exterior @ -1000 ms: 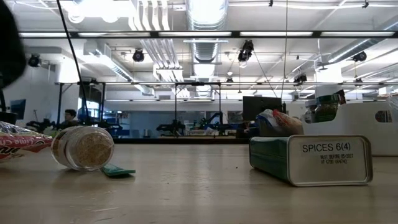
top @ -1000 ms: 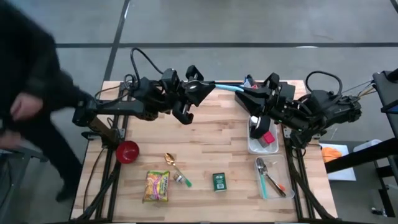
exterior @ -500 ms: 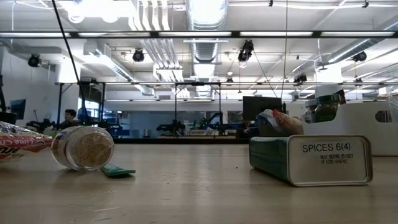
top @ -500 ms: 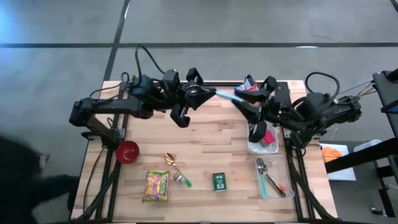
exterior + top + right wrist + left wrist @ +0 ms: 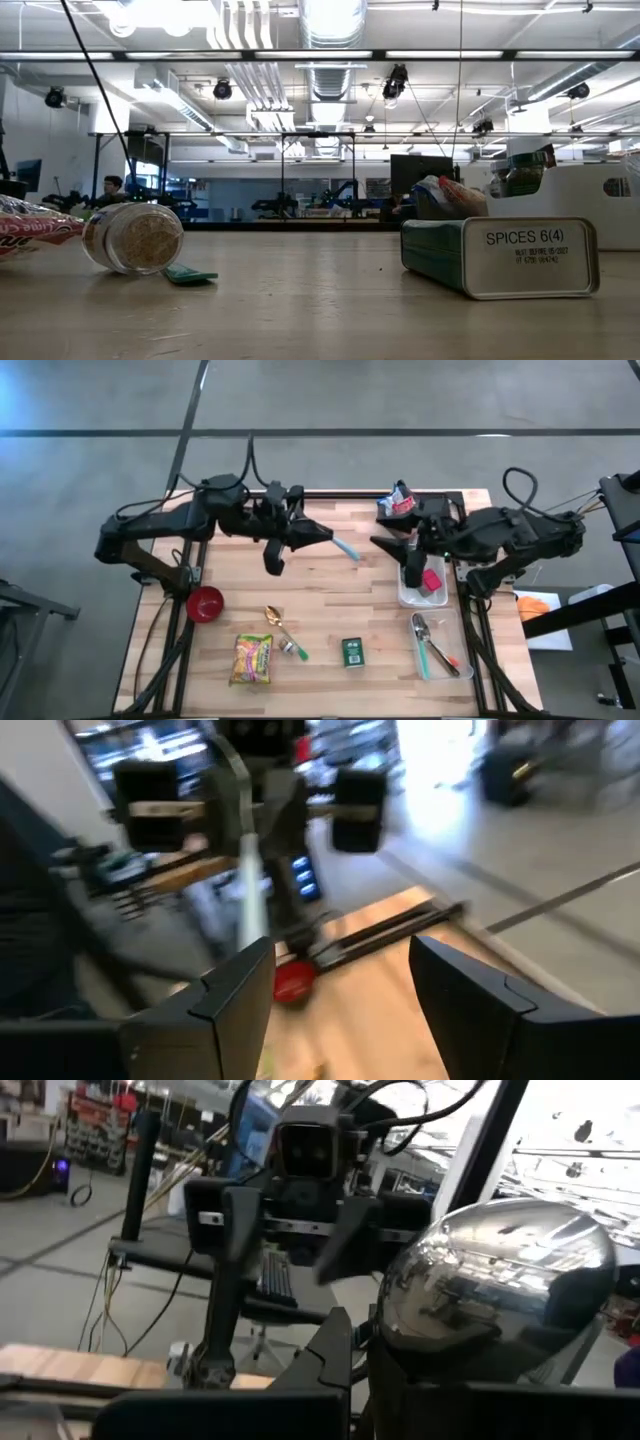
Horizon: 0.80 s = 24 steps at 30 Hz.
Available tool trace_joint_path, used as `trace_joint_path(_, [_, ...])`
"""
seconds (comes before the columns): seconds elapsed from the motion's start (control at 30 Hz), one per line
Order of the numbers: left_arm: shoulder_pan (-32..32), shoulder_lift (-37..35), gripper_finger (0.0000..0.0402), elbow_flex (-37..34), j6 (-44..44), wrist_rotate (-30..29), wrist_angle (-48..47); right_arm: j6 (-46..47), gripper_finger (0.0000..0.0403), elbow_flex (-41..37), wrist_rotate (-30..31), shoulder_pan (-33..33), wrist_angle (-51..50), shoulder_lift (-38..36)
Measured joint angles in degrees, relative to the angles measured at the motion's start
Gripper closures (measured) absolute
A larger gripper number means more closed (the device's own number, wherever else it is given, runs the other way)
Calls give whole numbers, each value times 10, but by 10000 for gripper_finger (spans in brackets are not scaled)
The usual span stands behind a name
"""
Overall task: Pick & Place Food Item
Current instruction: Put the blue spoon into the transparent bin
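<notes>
Right pincer [image 5: 383, 544] has released the spoon [image 5: 345, 546], now clenched by left pincer [image 5: 322, 536].

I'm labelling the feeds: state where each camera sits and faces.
High: overhead, looking straight down at the table; both arms show.
Low: table height, facing across the spice tin into the room; no arm.
Left wrist: behind left gripper and its spoon, facing the right arm.
Right wrist: behind open right gripper, facing the left arm.
Shared: high and low show the spice tin.

Spread gripper [image 5: 340, 985], red bowl [image 5: 294, 982], wooden table [image 5: 390, 1020]
</notes>
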Motion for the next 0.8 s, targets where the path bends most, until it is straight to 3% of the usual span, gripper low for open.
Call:
trace_joint_path(0.13, [0,8,398,1,-6,5,-2,53,175,-1,-121,-39,-5,-2])
trace_joint_path(0.23, [0,19,398,1,-9,7,-6,79,174,-11,-169,-62,-12,-1])
trace_joint_path(0.6, [11,58,398,1,-56,14,-28,103,174,-21,-272,-81,-18,27])
trace_joint_path(0.8, [12,66,398,1,-68,26,-31,123,174,-22,-281,-83,-25,58])
